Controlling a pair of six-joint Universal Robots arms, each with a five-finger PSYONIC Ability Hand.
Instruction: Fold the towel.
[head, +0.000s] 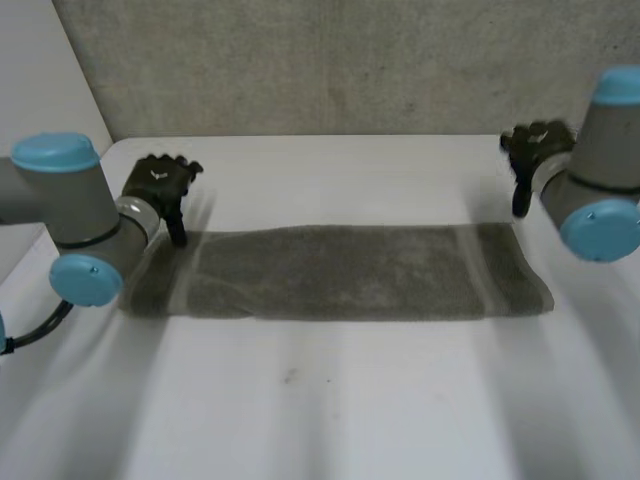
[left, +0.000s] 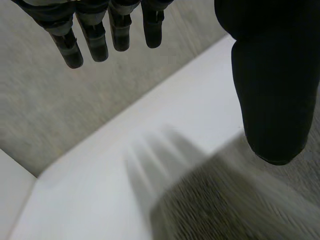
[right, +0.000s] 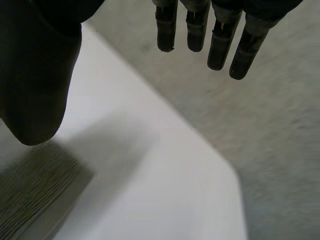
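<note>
Head view showed the towel (head: 340, 272) lying flat on the white surface (head: 330, 400) as a long narrow strip, its long axis running straight from one hand to the other. The left hand (head: 160, 185) hung over the strip's far corner at its own end and the right hand (head: 533, 150) over the far corner at the opposite end, each about equally near its corner, so neither arm had the advantage. In the left wrist view the fingers (left: 95, 40) were straight and well apart from the thumb (left: 272, 90), holding nothing, with cloth under the thumb tip. The right wrist view matched: straight fingers (right: 200, 30), thumb (right: 35, 75) spread wide over the towel's edge, nothing clasped. Bringing end to end would likely need both hands to drop onto their corners.
</note>
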